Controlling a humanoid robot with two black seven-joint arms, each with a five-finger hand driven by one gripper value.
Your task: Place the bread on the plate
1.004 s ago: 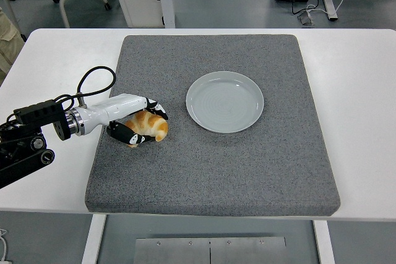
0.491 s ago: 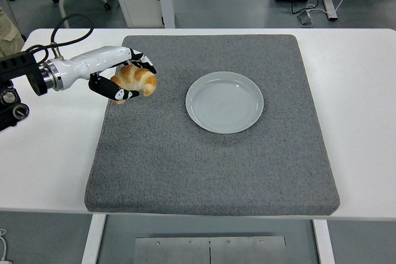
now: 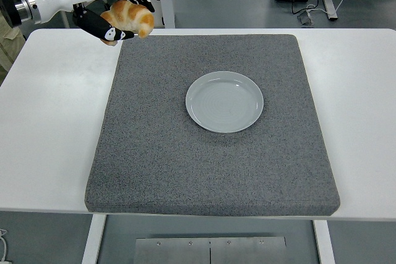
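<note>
Head view: the left hand (image 3: 111, 13) grips the golden-brown croissant bread (image 3: 129, 18) high above the worktop's far-left corner; it should travel right and lower gently onto the round pale-grey plate (image 3: 224, 101).

1. We note the bread (image 3: 129, 18) is golden brown with paler tan bands across its crust.
2. The left hand (image 3: 109, 12) has a glossy white shell and black fingers (image 3: 99, 27) with small white marks.
3. The plate (image 3: 224, 101) is plain pale grey-green, with faint concentric rings.
4. The mat (image 3: 210, 171) is dark grey, finely speckled.
5. The table (image 3: 49, 122) is plain white.
</note>
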